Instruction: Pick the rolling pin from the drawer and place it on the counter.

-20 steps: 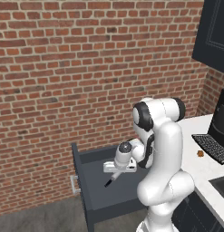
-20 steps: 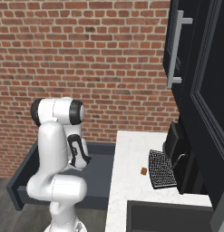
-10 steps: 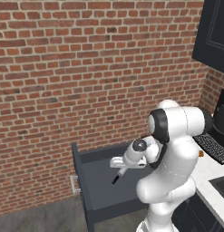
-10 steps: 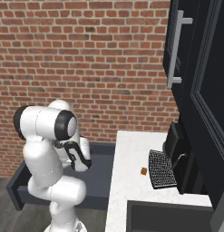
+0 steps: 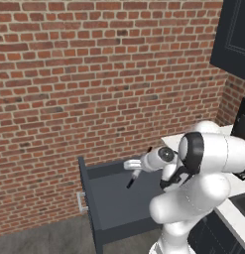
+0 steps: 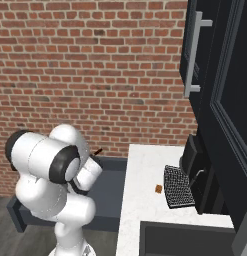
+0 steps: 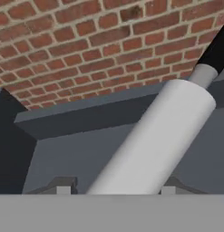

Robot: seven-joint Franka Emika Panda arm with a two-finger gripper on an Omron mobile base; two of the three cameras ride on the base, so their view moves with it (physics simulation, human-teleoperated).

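The rolling pin point(image 7: 154, 140), a white cylinder with black handles, runs diagonally up from between my fingertips point(image 7: 63, 188) in the hand view. My gripper point(image 5: 135, 167) is shut on it, and holds it tilted in the air above the open dark grey drawer point(image 5: 114, 203). One black handle point(image 5: 130, 182) points down toward the drawer floor. The other handle point(image 6: 97, 151) sticks up past my arm in the right base view. The drawer point(image 6: 112, 172) lies left of the white counter point(image 6: 145, 190). The drawer's silver handle point(image 5: 82, 202) is on its front.
A brick wall point(image 5: 94, 74) stands behind the drawer. On the counter are a dark keyboard-like rack point(image 6: 177, 187) and a small brown item point(image 6: 158, 188). A dark sink point(image 6: 185, 240) sits at the front. Dark upper cabinets with a long silver handle point(image 6: 192, 55) hang at the right.
My arm's upper links have swung right toward the counter. The hand, with the rolling pin in it, has risen slightly above the drawer.
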